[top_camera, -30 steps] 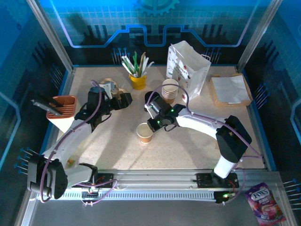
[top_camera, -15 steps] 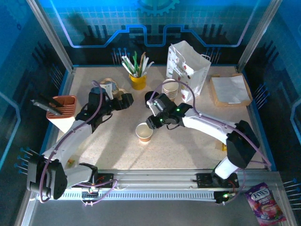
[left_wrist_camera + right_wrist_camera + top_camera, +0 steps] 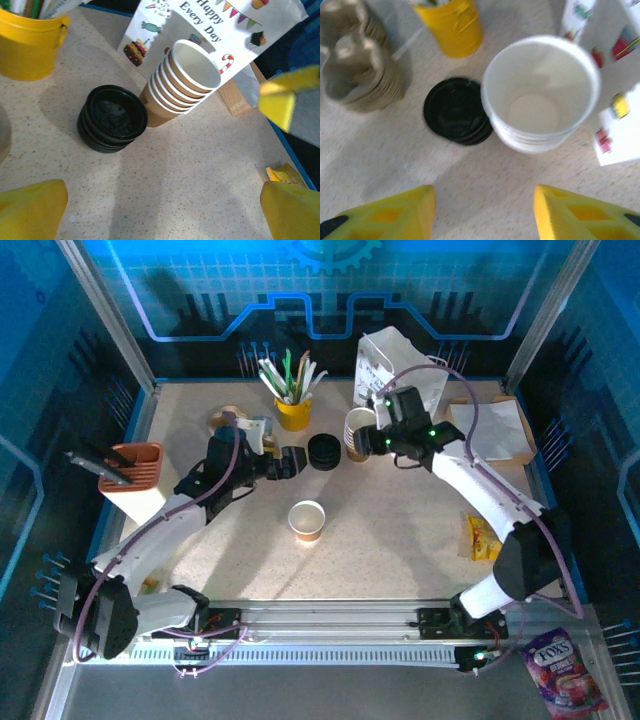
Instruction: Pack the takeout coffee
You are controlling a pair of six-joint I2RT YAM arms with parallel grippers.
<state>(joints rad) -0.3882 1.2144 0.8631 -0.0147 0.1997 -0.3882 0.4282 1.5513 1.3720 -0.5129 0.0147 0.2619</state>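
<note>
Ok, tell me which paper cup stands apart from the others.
The lone lidless cup, standing by itself with nothing touching it. The rest are nested in one stack by the white bag, beside the black lids.

Both arms reach forward, their grippers spread and empty.

The left arm runs from its base at the near left corner diagonally toward the centre. Its wrist is bent so that the left gripper points to the right, raised well above the table and tilted somewhat downward. Its yellow fingers stand wide apart with nothing between them. The right arm goes up from the near right base, bends at the elbow and extends to the far middle, where the right gripper points left and downward. Its yellow fingers are parted and hold nothing. The two grippers face each other, well apart.
</note>
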